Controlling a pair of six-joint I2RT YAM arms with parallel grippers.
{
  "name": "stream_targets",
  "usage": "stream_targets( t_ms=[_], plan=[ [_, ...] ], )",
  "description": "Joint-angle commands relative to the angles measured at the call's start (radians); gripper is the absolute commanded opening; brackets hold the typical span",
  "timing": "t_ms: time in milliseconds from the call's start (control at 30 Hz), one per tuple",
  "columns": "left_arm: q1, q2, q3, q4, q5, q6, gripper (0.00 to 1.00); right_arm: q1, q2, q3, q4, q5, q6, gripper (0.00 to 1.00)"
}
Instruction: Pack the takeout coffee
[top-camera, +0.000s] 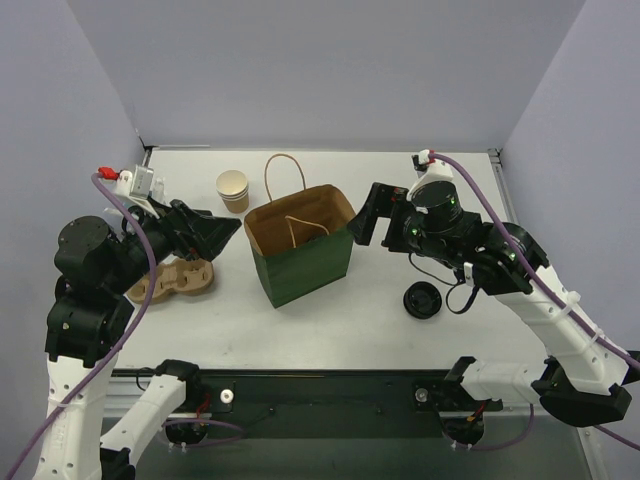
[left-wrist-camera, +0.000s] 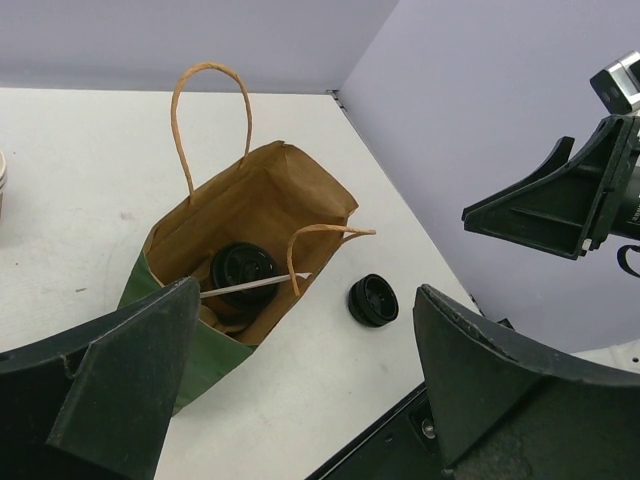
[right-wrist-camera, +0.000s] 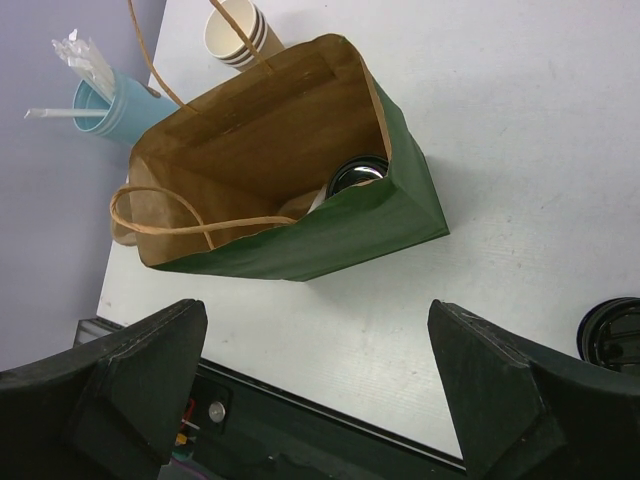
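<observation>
green paper bag (top-camera: 305, 270) stands upright in the middle of the table (top-camera: 350, 325), mouth spread wide, one handle standing up and the other flopped across the opening. we find the takeout coffee (left-wrist-camera: 243, 270) already inside, sitting low on the bag floor with its black lid facing up; the right wrist view shows the same lid tucked against the green front wall. a white straw (left-wrist-camera: 250, 288) lies slanted across the top of the cup. we judge the packing step essentially done. left gripper (top-camera: 222, 230) hangs just left of the bag with its jaws spread fully and nothing between them. right gripper (top-camera: 365, 222) sits just beside the bag's right edge, likewise wide apart and empty. we read this flanking pose as bracing or clearance, not a grip, since neither claw touches the paper. a loose black lid (top-camera: 423, 299) lies on the table near the right arm, well apart from the bag. the stacked lidless cups (top-camera: 233, 190) stand behind the bag to its left, and a cardboard cup carrier (top-camera: 180, 280) lies under the left arm. these we take as spares.
</observation>
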Motion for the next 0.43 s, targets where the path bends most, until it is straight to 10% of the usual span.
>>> stream_targets(
  t_ms=[0, 400],
  plan=[
    [-0.004, 0.000, 0.027, 0.023, 0.009, 0.010, 0.97, -0.007, 0.001, 0.017, -0.010, 0.013, 0.005, 1.00],
    [-0.004, 0.007, 0.044, 0.017, 0.000, 0.029, 0.97, -0.010, 0.021, 0.039, -0.004, 0.019, -0.022, 1.00]
  ],
)
